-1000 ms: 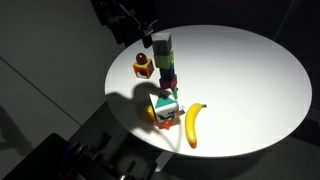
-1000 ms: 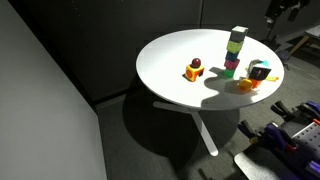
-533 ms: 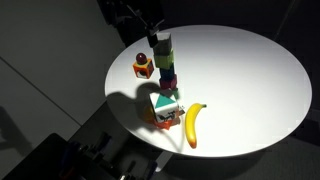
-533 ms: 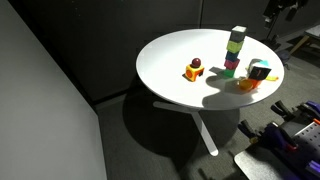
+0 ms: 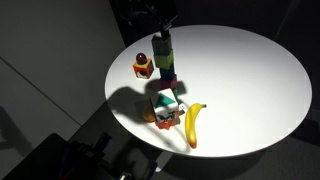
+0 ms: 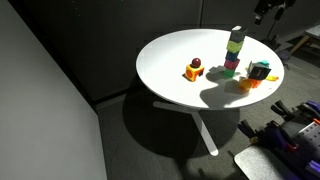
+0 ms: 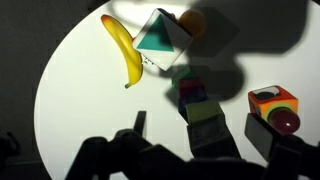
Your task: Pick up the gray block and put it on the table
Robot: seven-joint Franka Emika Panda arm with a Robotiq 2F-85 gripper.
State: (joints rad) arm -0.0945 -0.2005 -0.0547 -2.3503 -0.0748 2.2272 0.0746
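The gray block tops a tall stack of colored blocks on the round white table; a lime-green cube sits right under it. In the wrist view the gray block lies in shadow between my two fingers. My gripper is open and empty, higher than the stack top and off to its side. It also shows in both exterior views, dark against the background. The fingers do not touch the block.
A banana, a white block with a green triangle and an orange ball lie near the table's front edge. A red and yellow toy stands beside the stack.
My gripper has moved sideways closer to the stack but is still off to the side of its top. The blocks have not moved.
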